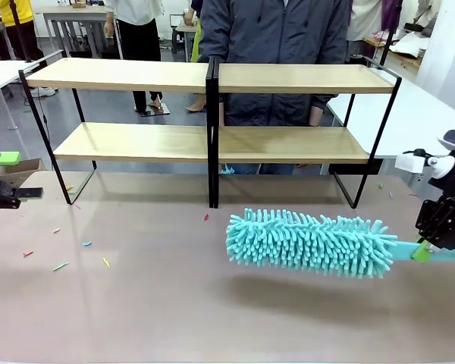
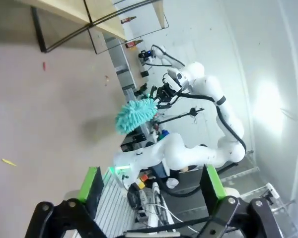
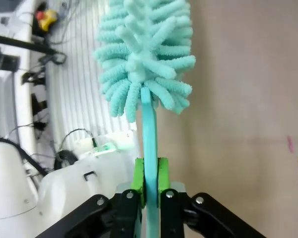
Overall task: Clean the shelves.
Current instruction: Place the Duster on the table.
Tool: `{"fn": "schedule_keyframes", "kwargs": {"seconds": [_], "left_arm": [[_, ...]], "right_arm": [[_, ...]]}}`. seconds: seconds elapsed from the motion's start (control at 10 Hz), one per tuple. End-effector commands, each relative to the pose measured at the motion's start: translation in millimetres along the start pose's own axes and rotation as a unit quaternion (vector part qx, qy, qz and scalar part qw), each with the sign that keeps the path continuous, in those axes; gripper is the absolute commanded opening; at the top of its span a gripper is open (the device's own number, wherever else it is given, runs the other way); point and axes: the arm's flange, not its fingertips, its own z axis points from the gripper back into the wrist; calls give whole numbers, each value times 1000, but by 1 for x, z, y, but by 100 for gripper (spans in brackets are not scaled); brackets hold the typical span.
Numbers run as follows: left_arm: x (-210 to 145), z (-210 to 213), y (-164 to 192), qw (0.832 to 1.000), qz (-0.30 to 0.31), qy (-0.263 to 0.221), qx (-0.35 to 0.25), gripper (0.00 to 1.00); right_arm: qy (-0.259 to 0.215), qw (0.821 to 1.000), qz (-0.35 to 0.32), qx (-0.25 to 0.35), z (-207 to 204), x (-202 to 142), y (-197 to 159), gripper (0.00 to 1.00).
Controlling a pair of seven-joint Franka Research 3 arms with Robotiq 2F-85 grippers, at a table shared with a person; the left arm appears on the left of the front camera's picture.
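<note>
Nearest me the tabletop (image 1: 174, 303) lies bare across its whole near half, a wide open stretch of pinkish surface with only a few small coloured scraps (image 1: 61, 265) scattered toward my left side. My right gripper (image 1: 425, 250) sits at the right edge of the table, its green pads (image 3: 137, 174) clenched on the flat teal handle of a duster (image 1: 307, 241), whose shaggy teal head sticks out toward the middle of the table and casts a shadow on the surface below it. My left gripper (image 2: 151, 186) is drawn back at the left edge, its fingers spread wide apart with nothing between them. Past the duster, well apart from both grippers, the shelves (image 1: 212, 106) stand across the far part of the table, two tiers of light wooden boards in a thin black frame, joined at the middle post; the duster head lies in front of the right section. Behind the shelves stands a person (image 1: 273, 45) in a dark jacket
</note>
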Motion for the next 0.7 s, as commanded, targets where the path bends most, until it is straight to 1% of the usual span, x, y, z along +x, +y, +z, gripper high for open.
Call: {"fn": "schedule_keyframes", "kwargs": {"seconds": [0.0, 0.3, 0.4, 0.5, 0.6], "left_arm": [[-1, 5, -23, 999, -38, -9, 16, 100], [-1, 5, -23, 999, -38, -9, 16, 100], [-1, 5, -23, 999, -38, -9, 16, 100], [-1, 5, -23, 999, -38, -9, 16, 100], [-1, 5, -23, 999, -38, -9, 16, 100]], "right_arm": [[12, 1000, 4, 17, 17, 4, -3, 12], [14, 1000, -13, 20, 17, 2, -5, 12], [26, 999, -26, 18, 18, 0, -8, 12], [31, 997, -70, 8, 25, -5, -17, 53], [-11, 992, -127, -5, 51, -21, -34, 71]]}}
